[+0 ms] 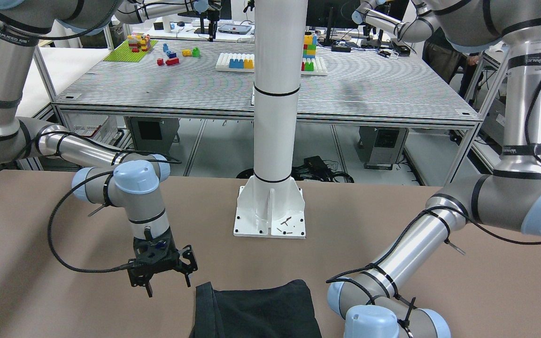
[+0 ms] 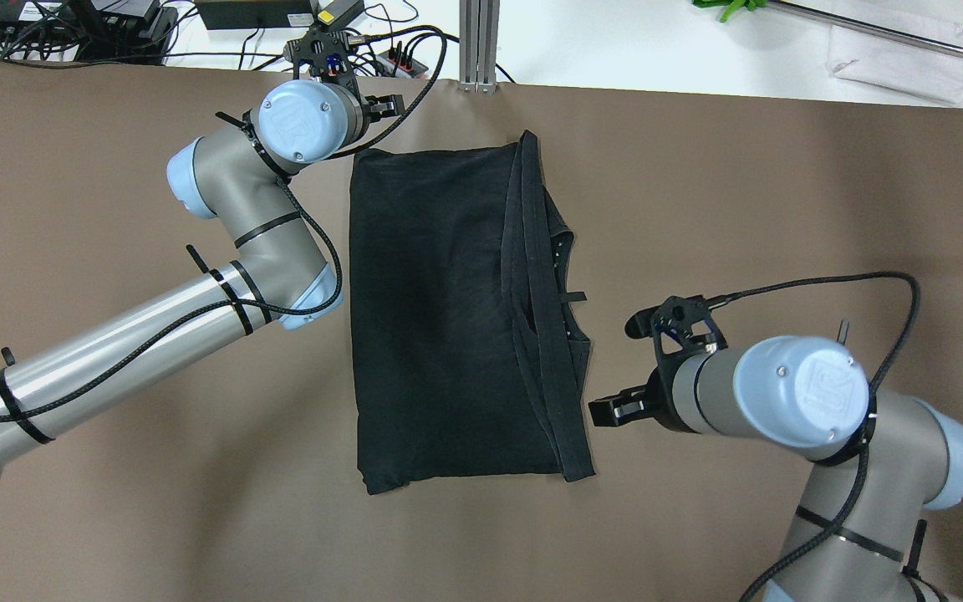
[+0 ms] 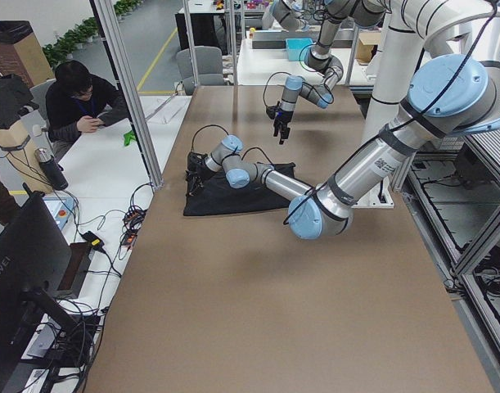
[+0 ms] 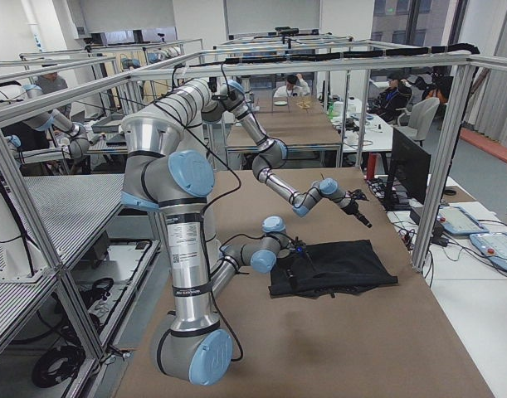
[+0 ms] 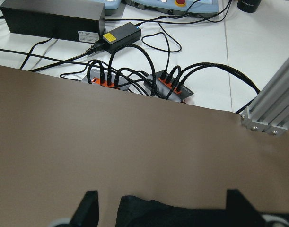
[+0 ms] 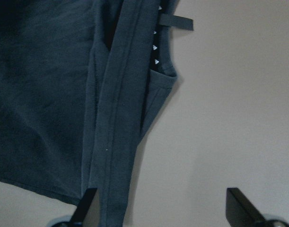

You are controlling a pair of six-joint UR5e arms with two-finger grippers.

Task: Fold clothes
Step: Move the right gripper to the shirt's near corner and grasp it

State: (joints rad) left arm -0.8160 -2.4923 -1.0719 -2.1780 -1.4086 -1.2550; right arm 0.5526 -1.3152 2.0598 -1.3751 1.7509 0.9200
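Charcoal-black fabric: clothes, flat on brown desk, mid-desk between both arms. Rough rectangle; long axis runs from far desk edge toward robot. Hemmed band and layered edges along robot's right side. Left pincer: wide open, empty, at far left corner of clothes. Right pincer: wide open, empty, just beside hemmed side, nearer robot-side end.

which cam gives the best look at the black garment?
Overhead exterior: the whole garment lies in frame, with its hemmed edges stacked along its right side. The front-facing view cuts it off at the frame's bottom. Both side views show it small and partly hidden. The wrist cameras catch only part of it.
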